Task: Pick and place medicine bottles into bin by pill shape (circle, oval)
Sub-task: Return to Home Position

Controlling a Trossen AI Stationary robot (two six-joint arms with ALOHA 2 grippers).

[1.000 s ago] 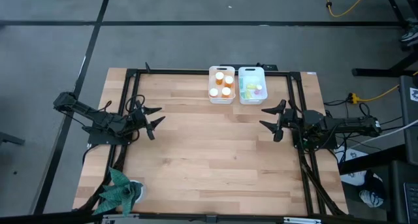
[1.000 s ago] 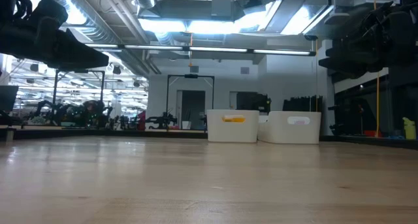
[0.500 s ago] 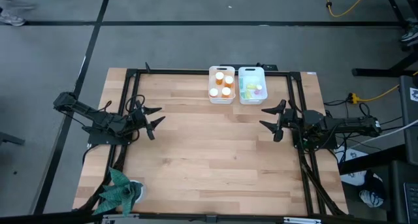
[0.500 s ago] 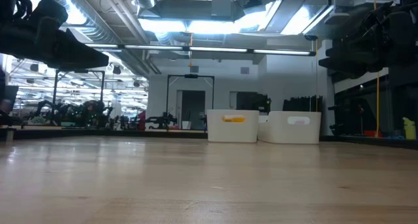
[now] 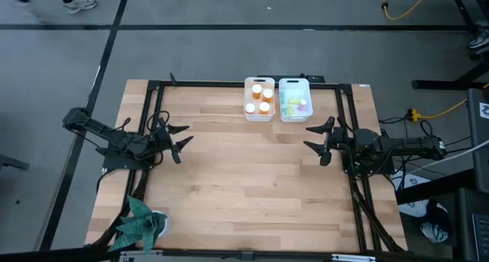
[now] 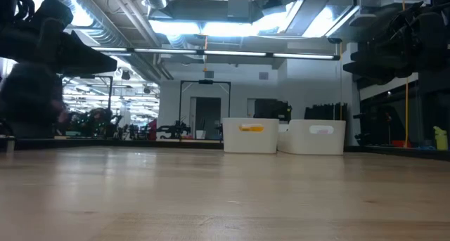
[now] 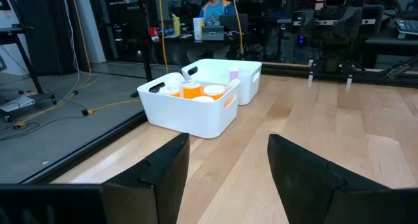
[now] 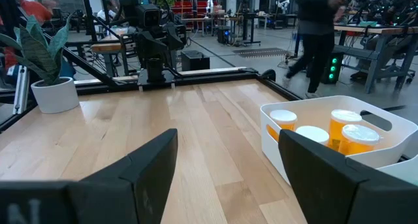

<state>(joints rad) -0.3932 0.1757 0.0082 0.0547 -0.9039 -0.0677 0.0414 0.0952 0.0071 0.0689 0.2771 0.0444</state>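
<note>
Two white bins stand side by side at the table's far edge. The left bin point(image 5: 259, 99) holds several orange bottles with white caps point(image 5: 262, 97), also plain in the right wrist view point(image 8: 343, 132). The right bin point(image 5: 295, 99) holds small green, pink and yellow bottles point(image 5: 293, 105). My left gripper point(image 5: 180, 139) is open and empty above the table's left side. My right gripper point(image 5: 316, 140) is open and empty above the table's right side. Both grippers point toward the table's middle.
A small green potted plant point(image 5: 140, 224) stands at the table's near left corner. A black frame point(image 5: 244, 85) runs along the table's far and side edges. A person walks in the room beyond the table point(image 8: 317, 28). The wooden table top point(image 5: 244, 178) lies between the arms.
</note>
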